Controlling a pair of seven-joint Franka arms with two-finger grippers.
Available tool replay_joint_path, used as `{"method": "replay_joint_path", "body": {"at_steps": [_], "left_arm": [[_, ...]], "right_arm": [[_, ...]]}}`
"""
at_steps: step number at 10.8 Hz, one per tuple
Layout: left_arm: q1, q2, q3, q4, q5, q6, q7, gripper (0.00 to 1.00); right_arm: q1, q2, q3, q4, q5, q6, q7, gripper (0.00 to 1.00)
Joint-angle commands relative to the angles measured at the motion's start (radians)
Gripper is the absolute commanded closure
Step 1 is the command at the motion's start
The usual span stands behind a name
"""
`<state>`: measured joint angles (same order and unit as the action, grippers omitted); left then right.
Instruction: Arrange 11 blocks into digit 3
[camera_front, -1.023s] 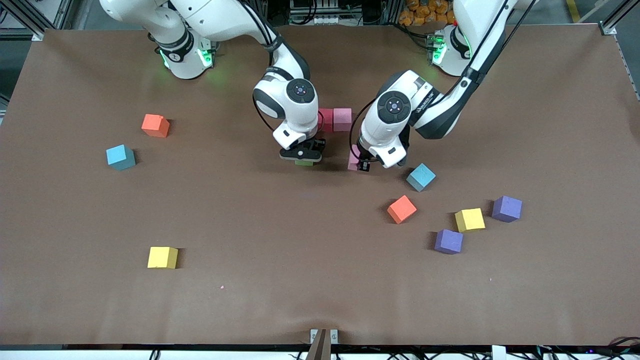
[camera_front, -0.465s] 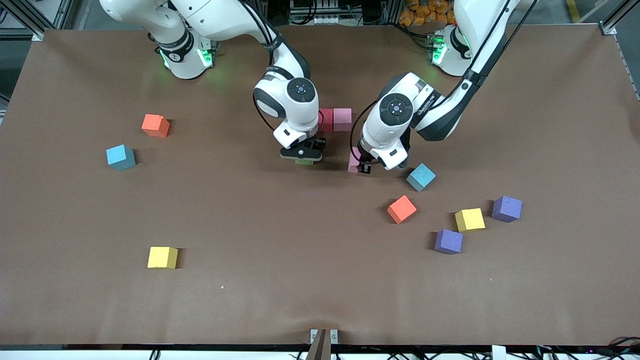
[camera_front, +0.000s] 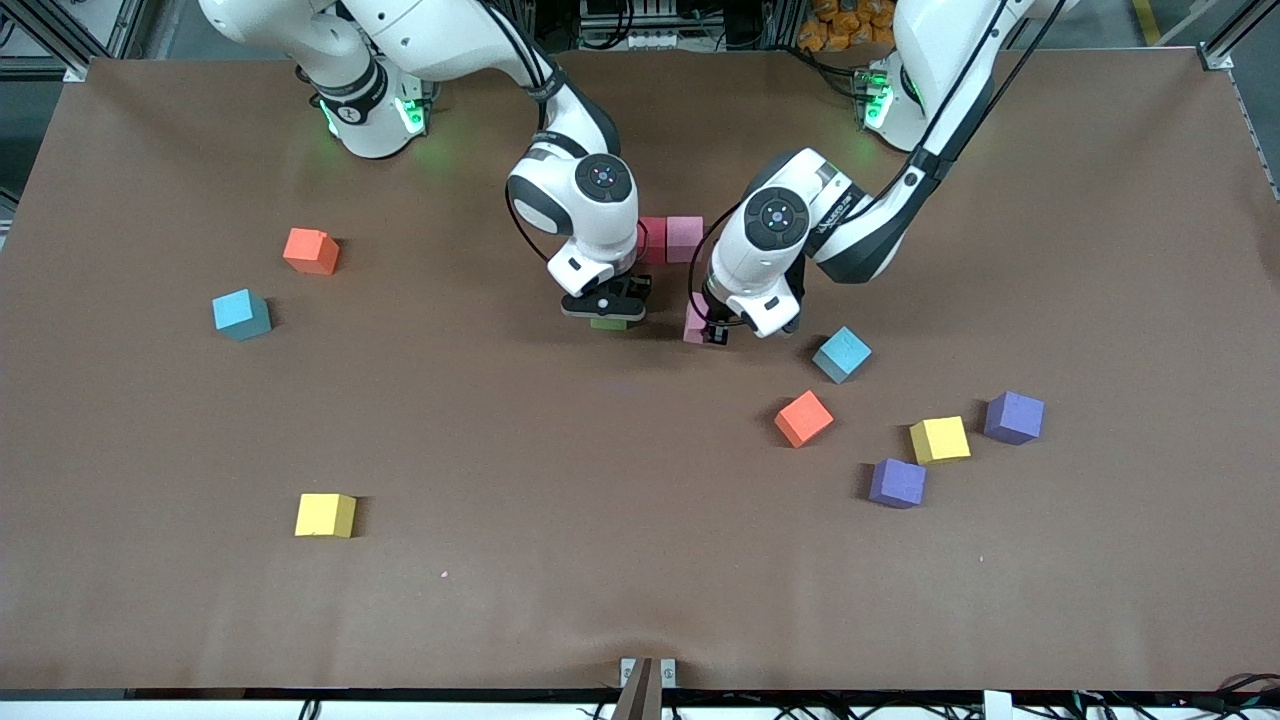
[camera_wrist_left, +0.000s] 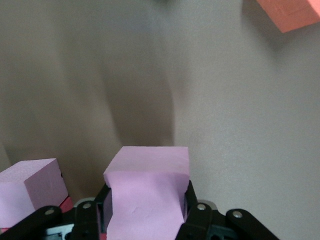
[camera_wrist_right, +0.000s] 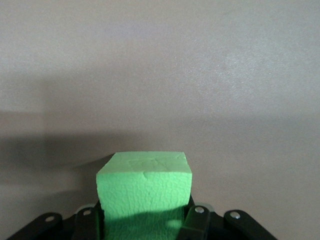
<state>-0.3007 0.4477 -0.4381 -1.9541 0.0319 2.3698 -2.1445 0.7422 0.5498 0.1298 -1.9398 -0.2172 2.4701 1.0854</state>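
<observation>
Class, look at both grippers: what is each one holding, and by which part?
The left gripper clamps a pink block by two opposite side faces. The right gripper clamps a green block the same way.

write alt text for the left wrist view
The left gripper is shut on a pink block, seen from just above it over the brown table. A second pink block sits beside it, with a red sliver showing under it, and an orange block pokes in at one corner.
</observation>
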Motion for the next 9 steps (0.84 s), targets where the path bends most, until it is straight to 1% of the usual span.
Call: {"method": "replay_joint_path", "body": {"at_steps": [1, 3, 4, 5, 6, 9], "left_arm": [[-0.003, -0.003, 0.001, 0.003, -0.024, 0.006, -0.009, 0.62], [-0.006, -0.003, -0.001, 0.003, -0.024, 0.006, -0.011, 0.62], [-0.011, -0.003, -0.001, 0.003, -0.024, 0.006, -0.011, 0.62], [-0.014, -0.003, 0.001, 0.004, -0.024, 0.006, -0.017, 0.62], [-0.014, -0.003, -0.001, 0.004, -0.024, 0.006, -0.017, 0.62], [-0.018, -0.004, -0.001, 0.004, -0.024, 0.005, -0.026, 0.62]], "right_arm": [[-0.001, -0.013, 0.008, -0.042, -0.018, 0.004, 0.030, 0.69], [-0.007, -0.016, 0.010, -0.041, -0.018, 0.003, 0.030, 0.24], [-0.007, -0.016, 0.010, -0.041, -0.018, 0.003, 0.030, 0.12], [-0.007, -0.021, 0.010, -0.041, -0.018, 0.001, 0.030, 0.03], [-0.009, -0.033, 0.010, -0.039, -0.018, -0.008, 0.030, 0.00], [-0.020, -0.097, 0.010, -0.041, -0.014, -0.043, 0.019, 0.00]]}}
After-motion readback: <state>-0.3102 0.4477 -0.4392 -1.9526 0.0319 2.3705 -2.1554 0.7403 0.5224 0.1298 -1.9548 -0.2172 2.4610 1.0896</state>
